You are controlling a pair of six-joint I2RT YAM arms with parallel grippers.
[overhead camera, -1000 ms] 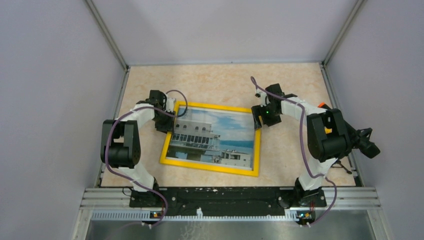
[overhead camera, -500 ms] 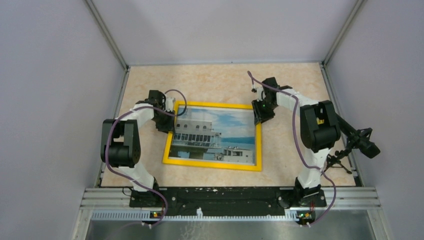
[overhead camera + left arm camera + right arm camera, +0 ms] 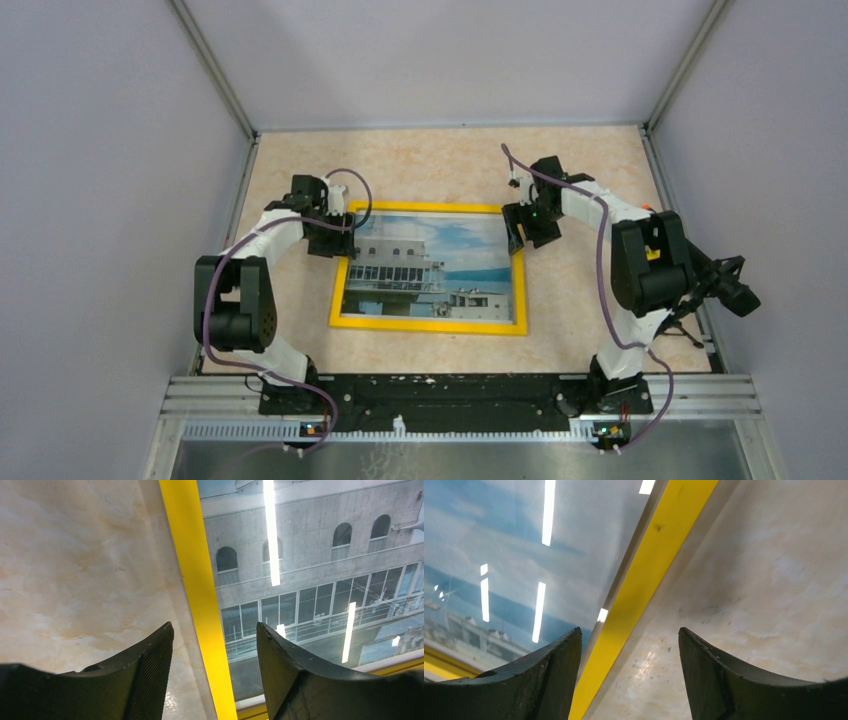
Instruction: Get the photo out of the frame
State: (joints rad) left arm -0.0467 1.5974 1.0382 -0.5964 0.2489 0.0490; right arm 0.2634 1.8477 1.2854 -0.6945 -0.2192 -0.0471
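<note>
The frame (image 3: 432, 325) lies face up on the table, yellow border up, with the photo (image 3: 430, 268) of a white building and blue sky behind its glass. My left gripper (image 3: 340, 238) is open at the frame's far left corner, its fingers astride the left yellow border (image 3: 200, 595), one over the table, one over the photo (image 3: 310, 555). My right gripper (image 3: 522, 232) is open at the far right corner, astride the right yellow border (image 3: 644, 580), with the photo (image 3: 514, 545) to its left. Neither grips anything.
The beige marbled tabletop (image 3: 440, 165) is ringed by grey walls with metal rails. A black camera on a small tripod (image 3: 725, 285) stands at the right edge. A small orange thing (image 3: 645, 211) peeks out behind the right arm.
The frame has turned slightly counterclockwise and now lies nearly square to the table. The left gripper moved slightly farther back and the right gripper is still at the frame's top right corner.
</note>
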